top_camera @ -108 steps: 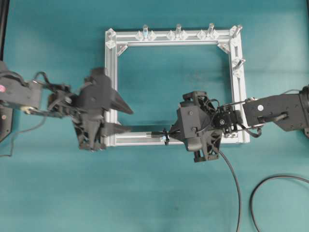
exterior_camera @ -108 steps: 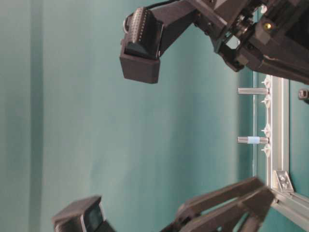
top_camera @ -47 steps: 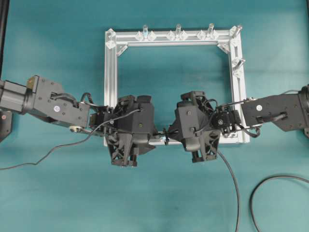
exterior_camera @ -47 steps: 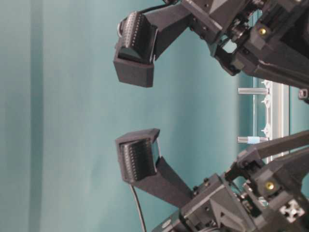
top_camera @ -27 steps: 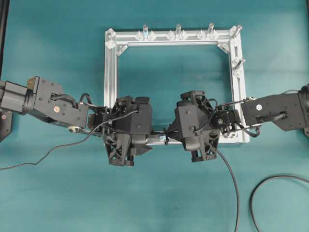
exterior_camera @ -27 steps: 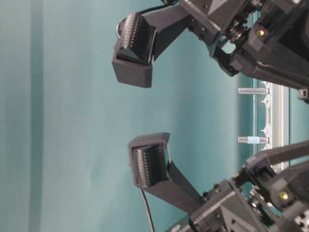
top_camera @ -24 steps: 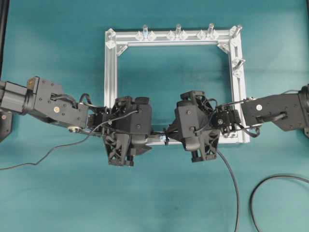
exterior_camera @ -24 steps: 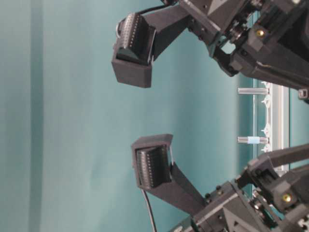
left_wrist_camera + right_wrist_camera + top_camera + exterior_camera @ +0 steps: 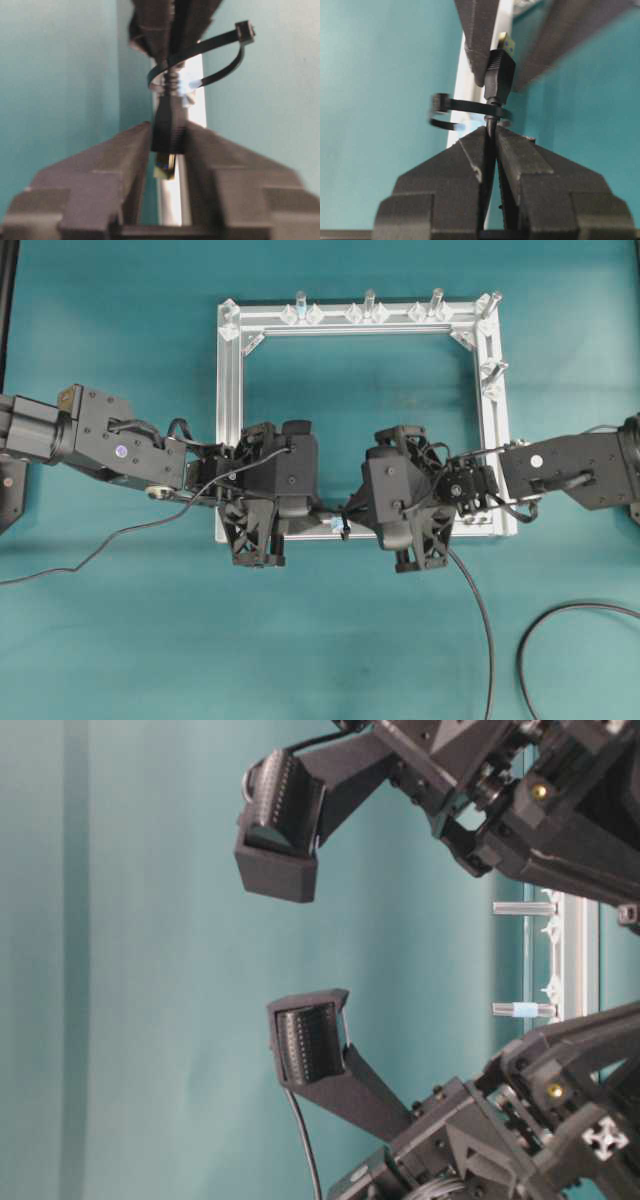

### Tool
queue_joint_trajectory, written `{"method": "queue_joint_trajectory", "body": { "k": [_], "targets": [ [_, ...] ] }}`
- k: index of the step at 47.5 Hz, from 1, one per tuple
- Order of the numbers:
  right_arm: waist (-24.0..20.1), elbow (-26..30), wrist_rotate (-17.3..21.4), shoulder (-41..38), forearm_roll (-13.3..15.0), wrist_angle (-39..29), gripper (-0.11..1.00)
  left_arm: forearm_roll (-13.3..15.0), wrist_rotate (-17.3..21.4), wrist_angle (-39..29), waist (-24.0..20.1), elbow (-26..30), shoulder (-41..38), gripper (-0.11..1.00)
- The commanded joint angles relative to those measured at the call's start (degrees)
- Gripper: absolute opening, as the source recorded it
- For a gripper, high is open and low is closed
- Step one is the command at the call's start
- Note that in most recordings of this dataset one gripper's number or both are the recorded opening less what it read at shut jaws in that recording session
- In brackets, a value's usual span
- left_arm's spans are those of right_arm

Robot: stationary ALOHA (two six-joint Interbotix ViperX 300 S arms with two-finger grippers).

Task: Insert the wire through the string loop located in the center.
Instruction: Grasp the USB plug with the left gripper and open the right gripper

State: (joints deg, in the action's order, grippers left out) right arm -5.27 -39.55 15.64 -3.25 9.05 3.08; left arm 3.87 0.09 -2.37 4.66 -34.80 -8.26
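Two tools met at the middle of the frame's (image 9: 228, 420) near bar, on the teal worktop (image 9: 120, 640). Right tool (image 9: 490, 136) was clenched on the wire (image 9: 491, 131) just behind the string loop (image 9: 470, 107), the cable pinched between its fingertips. Plug end of the wire had already passed through the loop and stuck out on the far side in the right wrist view, brass tip showing. Left tool (image 9: 169, 137) had its fingers (image 9: 132, 145) pressed against both sides of the black plug body (image 9: 169, 127) in the left wrist view, so it looked closed on the plug, though how firm that grip was couldn't be told. Loop (image 9: 200, 62) sat just beyond the plug in that view, its pale base on the silver bar. In the overhead view both tools hid the plug; only the small loop (image 9: 343, 523) showed between them, and the rest of the wire (image 9: 485, 630) trailed off toward the worktop's near edge.

Handling judgement: wire was light and floppy along its length, so it would sag if gripped far back; the moulded plug body was the stiff part and the best place to take hold. Loop was thin and soft, likely to bend if dragged. Insertion looked essentially made; a pull-through by the left tool was probably next.
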Motion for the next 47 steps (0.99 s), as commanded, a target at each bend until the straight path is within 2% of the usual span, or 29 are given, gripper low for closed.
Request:
{"method": "queue_joint_trajectory", "body": {
  "k": [1,41,43,47],
  "targets": [
    [-0.2,1.0,-0.2,0.7,0.1,0.3,0.07,-0.2,0.4,0.4,-0.1,1.1,1.3,0.19],
    [-0.2,-0.7,-0.1,0.7,0.1,-0.4,0.08,-0.2,0.2,0.4,0.0,1.3,1.7,0.19],
    [-0.2,-0.7,0.0,0.7,0.0,-0.3,0.13,-0.2,0.2,0.4,0.0,1.3,1.8,0.19],
    [-0.2,-0.6,0.0,0.7,0.0,-0.4,0.35,-0.2,0.1,0.4,0.0,1.4,1.8,0.19]
  ]
}}
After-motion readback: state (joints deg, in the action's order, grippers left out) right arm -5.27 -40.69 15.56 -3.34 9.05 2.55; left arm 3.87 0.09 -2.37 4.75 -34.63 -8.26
